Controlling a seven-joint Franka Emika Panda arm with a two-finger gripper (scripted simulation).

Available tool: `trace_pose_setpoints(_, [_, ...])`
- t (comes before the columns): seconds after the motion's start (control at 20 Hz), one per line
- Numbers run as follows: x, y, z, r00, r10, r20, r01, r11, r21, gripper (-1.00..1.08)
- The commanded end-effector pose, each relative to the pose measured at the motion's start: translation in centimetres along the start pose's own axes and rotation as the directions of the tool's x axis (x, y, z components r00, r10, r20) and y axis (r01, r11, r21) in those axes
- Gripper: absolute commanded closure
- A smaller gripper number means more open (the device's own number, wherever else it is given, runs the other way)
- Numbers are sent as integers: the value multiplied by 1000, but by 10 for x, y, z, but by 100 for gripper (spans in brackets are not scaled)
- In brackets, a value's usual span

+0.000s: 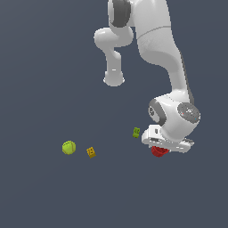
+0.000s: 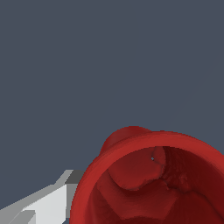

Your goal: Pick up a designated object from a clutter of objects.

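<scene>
The red cup (image 1: 158, 152) sits directly under my gripper (image 1: 160, 148) at the exterior view's right, and the white hand hides most of it. In the wrist view the cup (image 2: 153, 179) fills the lower right of the frame very close up, its open mouth and ribbed rim facing the camera. One grey-white finger (image 2: 50, 199) lies right against the outside of the cup's rim. The other finger is hidden, so I cannot tell whether the jaws are closed on the cup. The rest of the clutter lies apart, towards the exterior view's left.
A tiny green block (image 1: 136, 132) lies just left of the hand. A tiny orange-yellow block (image 1: 91, 152) and a yellow-green ball (image 1: 68, 147) lie further left. The arm's base (image 1: 114, 80) stands behind. The floor is plain dark grey.
</scene>
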State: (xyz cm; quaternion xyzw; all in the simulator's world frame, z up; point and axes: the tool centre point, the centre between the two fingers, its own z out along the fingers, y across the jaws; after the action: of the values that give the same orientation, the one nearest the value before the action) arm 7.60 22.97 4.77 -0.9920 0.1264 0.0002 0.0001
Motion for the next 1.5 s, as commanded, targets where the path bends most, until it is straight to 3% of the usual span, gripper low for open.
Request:
trace_pose_setpoints(0.0, [0, 0, 0, 1000, 1, 0, -1, 1000, 0, 108])
trace_pose_setpoints(0.35, [0, 7, -6, 1000, 0, 0, 0, 1000, 0, 108])
trace_pose_setpoints(0.7, [-2, 33, -30, 1000, 0, 0, 0, 1000, 0, 108])
trace_pose_setpoints(1.0, [-4, 73, -66, 1000, 0, 0, 0, 1000, 0, 108])
trace_pose_setpoints(1.45, [-8, 153, -140, 1000, 0, 0, 0, 1000, 1, 108])
